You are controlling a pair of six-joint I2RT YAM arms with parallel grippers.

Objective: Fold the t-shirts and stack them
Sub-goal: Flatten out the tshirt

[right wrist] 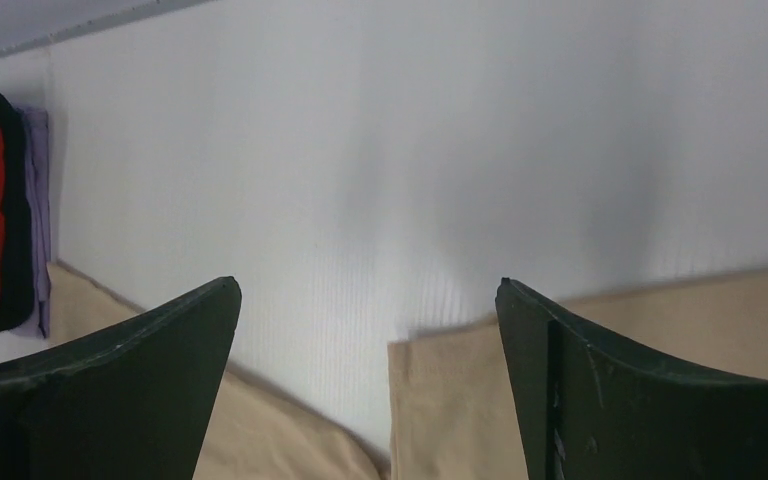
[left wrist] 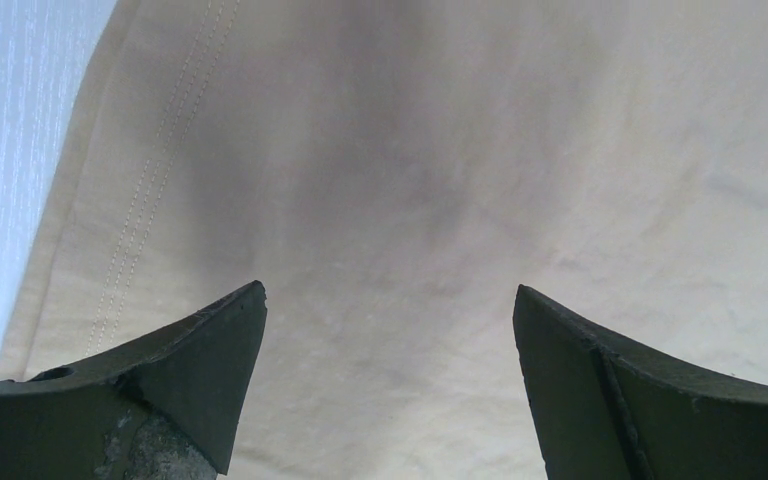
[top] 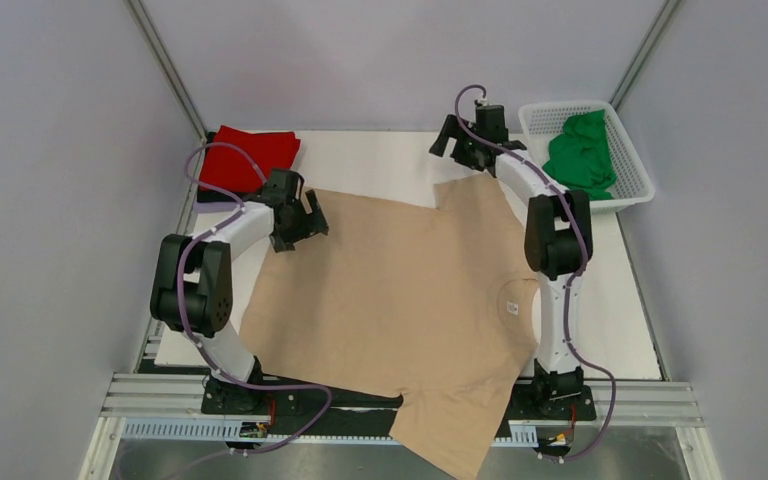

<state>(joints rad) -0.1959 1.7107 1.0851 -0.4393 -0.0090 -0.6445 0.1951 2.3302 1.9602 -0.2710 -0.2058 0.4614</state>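
Barely visible neck label on tan t-shirt, unreadable; left tool, right tool both spread, empty

two white arms, black joints, purple cables

You have a white lattice basket at the far right corner, sitting on the white table board. Along the near edge you see ribbed aluminium rails, with a brushed metal plate below them. Plain grey walls close the cell on three sides, and a slanted metal strut runs up each back corner.
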